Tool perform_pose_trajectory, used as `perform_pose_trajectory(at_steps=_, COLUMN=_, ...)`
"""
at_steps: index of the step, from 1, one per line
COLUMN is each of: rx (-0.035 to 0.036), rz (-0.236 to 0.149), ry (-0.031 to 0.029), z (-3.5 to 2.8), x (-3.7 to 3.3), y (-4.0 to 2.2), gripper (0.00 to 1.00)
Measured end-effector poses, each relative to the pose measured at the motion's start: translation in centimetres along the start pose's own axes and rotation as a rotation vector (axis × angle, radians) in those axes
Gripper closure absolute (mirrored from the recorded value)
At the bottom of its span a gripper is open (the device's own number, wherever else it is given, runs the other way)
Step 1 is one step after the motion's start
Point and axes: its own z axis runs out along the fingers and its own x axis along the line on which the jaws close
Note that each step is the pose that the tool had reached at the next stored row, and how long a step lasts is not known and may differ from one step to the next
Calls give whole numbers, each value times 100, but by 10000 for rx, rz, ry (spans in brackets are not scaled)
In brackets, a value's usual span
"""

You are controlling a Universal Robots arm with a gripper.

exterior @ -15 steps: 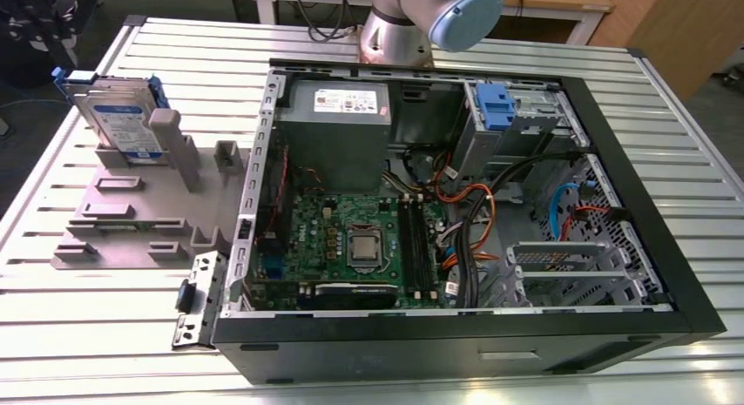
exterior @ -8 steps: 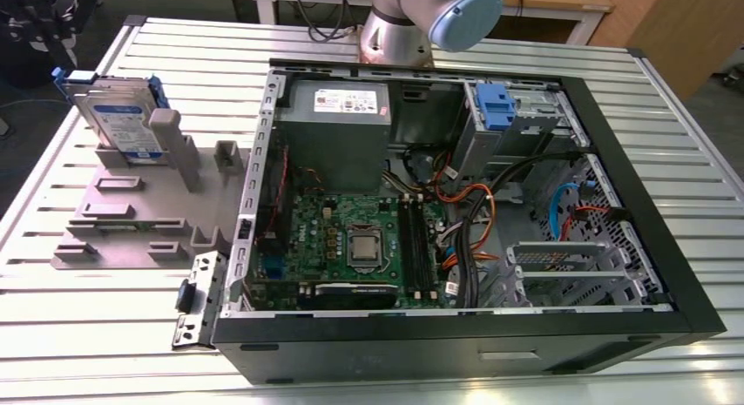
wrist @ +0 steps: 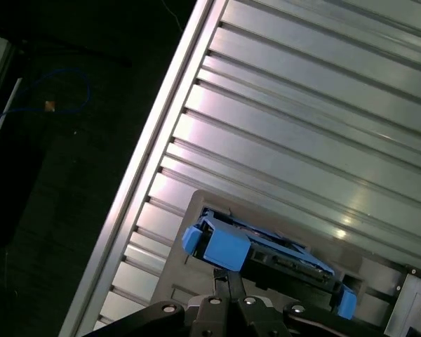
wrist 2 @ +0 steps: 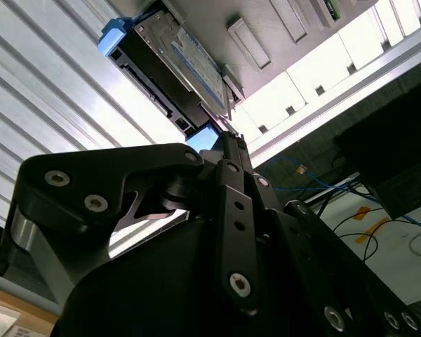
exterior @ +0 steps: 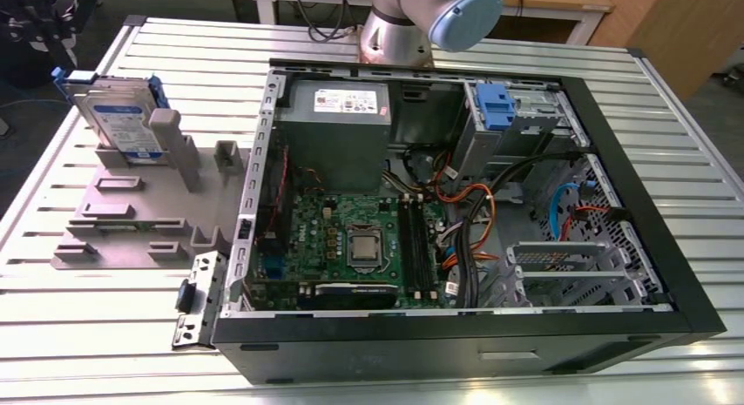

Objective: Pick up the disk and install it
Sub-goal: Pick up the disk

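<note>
- While the flat silver-grey disk [exterior: 120, 118] stands in its moulded grey holder [exterior: 117, 218], we see ribbed tabletop [exterior: 663, 91] beneath;
- black end effector [wrist: 228, 275] pinched together beside the blue bracket [wrist: 217, 247].

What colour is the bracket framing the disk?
Bright blue; the bracket on the disk shows best in the first wrist view.
</note>
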Motion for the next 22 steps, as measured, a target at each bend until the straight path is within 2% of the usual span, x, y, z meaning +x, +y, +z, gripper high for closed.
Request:
perform_pose_trajectory(at_steps=6, rx=7, rz=-219, ry=10, z=0, x=0, y=0, gripper=89)
perform_pose_trajectory(at_steps=19, rx=29, rz=-985, ry=44, z=0, x=0, y=0, gripper=89)
perform_pose_trajectory(at_steps=22, rx=31, rz=-1049, ry=47, z=0, x=0, y=0, gripper=89)
